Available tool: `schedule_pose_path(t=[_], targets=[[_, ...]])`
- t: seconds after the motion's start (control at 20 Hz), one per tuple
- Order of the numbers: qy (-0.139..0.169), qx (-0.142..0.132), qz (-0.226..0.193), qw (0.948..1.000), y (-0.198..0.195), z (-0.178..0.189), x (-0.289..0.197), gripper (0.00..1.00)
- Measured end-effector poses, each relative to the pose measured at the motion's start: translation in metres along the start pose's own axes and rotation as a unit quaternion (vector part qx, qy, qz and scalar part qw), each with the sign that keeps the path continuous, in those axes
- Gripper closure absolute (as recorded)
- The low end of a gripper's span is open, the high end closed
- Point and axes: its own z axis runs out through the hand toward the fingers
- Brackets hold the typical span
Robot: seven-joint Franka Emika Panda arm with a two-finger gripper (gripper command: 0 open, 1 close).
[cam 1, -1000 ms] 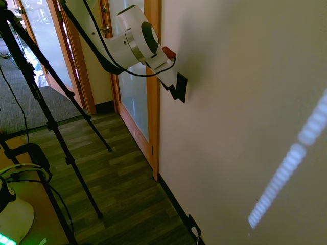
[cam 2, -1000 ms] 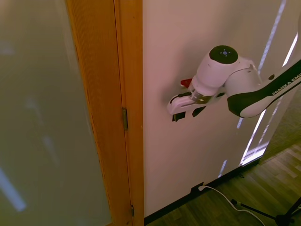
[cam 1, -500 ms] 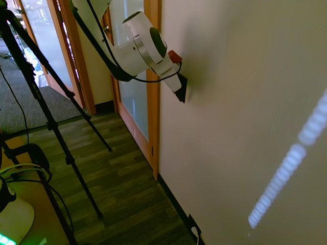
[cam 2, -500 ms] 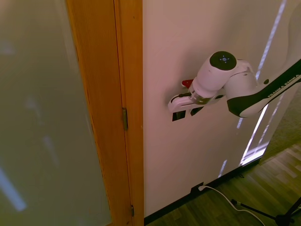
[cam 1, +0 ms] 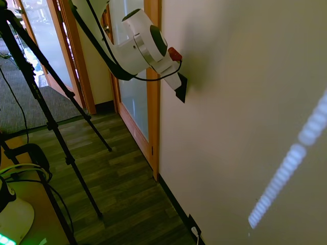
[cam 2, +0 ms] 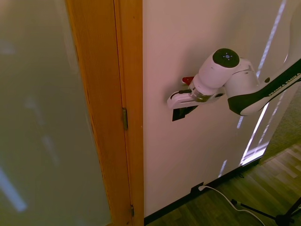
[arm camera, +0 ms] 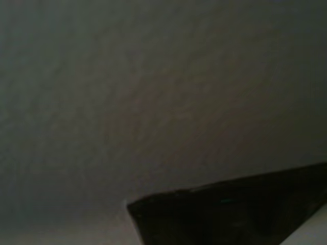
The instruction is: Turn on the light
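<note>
I take the wooden door frame (cam 2: 120,94) as my landmark. In the second exterior view, to its left is the frosted glass door panel (cam 2: 37,108); a small hinge (cam 2: 125,118) sits on the frame itself. To the right of the frame runs the pale wall (cam 2: 164,47), and on it, a short way from the frame at about hinge height, is the small black switch plate (cam 2: 180,114). My pincer (cam 2: 181,104) is pressed up against that plate from above and in front, so only part of the black rectangle shows under my white hand. Whether my fingers are spread or closed I cannot tell; the hand and the dark plate blend together. Low on the wall, further right of the frame, a second black plate with a white plug (cam 2: 197,189) sits by the floor.

In the first exterior view my pincer (cam 1: 180,92) meets the switch plate (cam 1: 182,88) just right of the door frame (cam 1: 152,102), and a bright dotted streak (cam 1: 291,158) crosses the wall (cam 1: 245,76) well to the right.

The wrist view shows dim wall (arm camera: 153,92) and a dark edge of the switch plate (arm camera: 230,214).
</note>
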Motion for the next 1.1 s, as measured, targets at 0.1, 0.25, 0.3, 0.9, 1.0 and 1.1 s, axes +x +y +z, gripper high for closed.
schedule_pose_path(t=[0.1, 0.25, 0.3, 0.9, 1.0, 1.1], targets=[[-0.002, 0.004, 0.000, 1.0000, -0.001, -0.001, -0.001, 1.00], [-0.006, 0.009, 0.001, 0.9999, -0.003, -0.003, -0.002, 1.00], [-0.006, 0.009, 0.002, 0.9999, -0.004, -0.003, -0.002, 1.00], [0.013, 0.046, 0.024, 0.9986, -0.001, -0.044, 0.019, 0.00], [0.014, 0.046, 0.022, 0.9986, 0.005, -0.050, 0.023, 0.00], [0.012, 0.047, 0.014, 0.9987, 0.012, -0.051, 0.018, 0.00]])
